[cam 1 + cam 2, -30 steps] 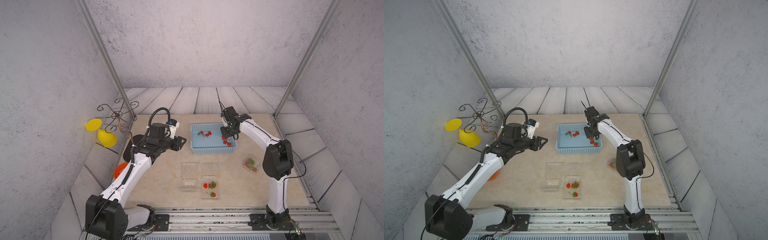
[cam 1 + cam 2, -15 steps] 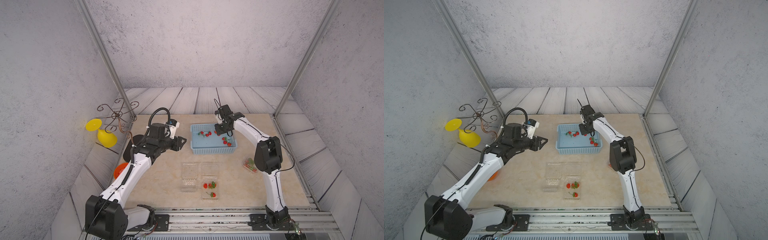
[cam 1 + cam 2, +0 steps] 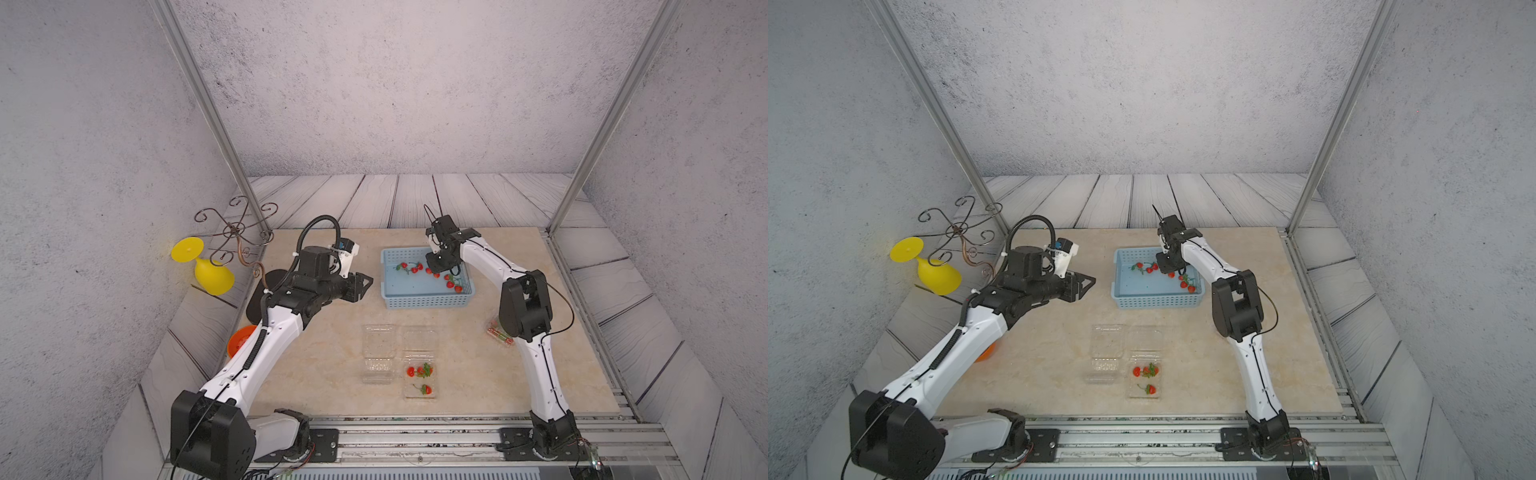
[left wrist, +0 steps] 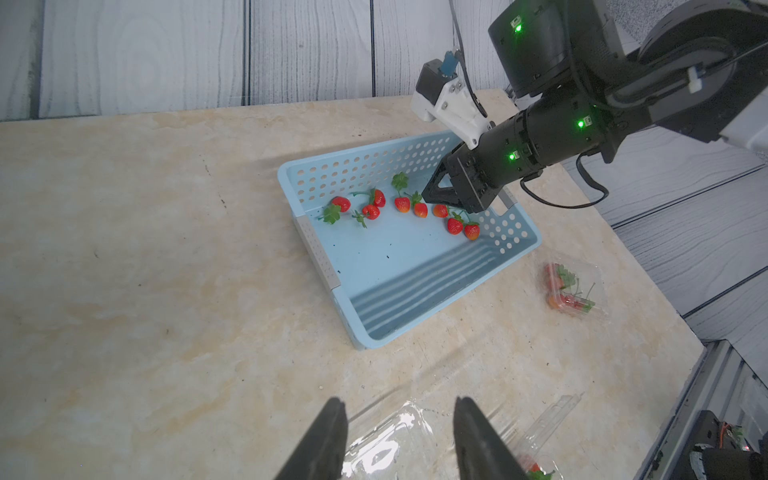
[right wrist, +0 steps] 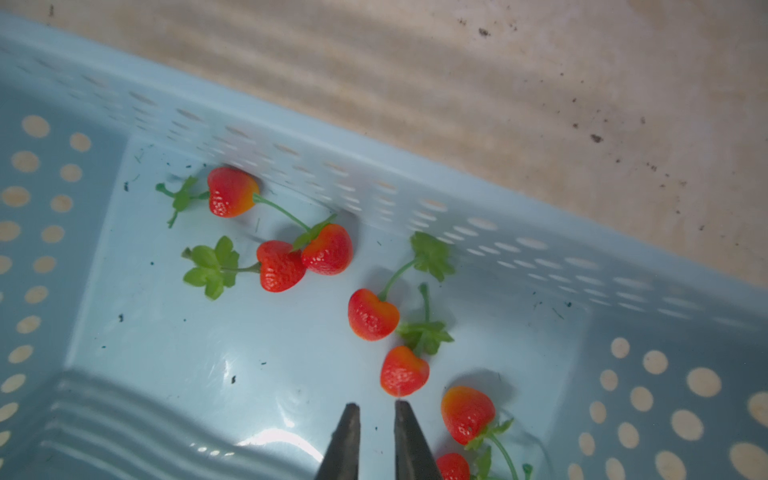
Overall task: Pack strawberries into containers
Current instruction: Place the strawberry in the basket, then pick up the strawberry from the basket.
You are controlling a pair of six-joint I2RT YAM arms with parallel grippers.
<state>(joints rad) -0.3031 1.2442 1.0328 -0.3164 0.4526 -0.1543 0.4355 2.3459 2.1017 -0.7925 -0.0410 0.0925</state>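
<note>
Strawberries [image 3: 415,268] lie in the far basket [image 3: 428,300], with two containers [image 3: 378,353] side by side nearer and a third container [image 4: 573,291] to the right.

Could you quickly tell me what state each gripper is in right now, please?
Left gripper: open, empty.
Right gripper: slightly open, empty, near a strawberry in the blue basket.

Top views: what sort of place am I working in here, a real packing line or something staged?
Probably a staged robot test booth: grey textured wall panels between bare aluminium posts, white robot arms mounted on an aluminium rail, and props like a yellow plastic goblet turned upside down.
</note>
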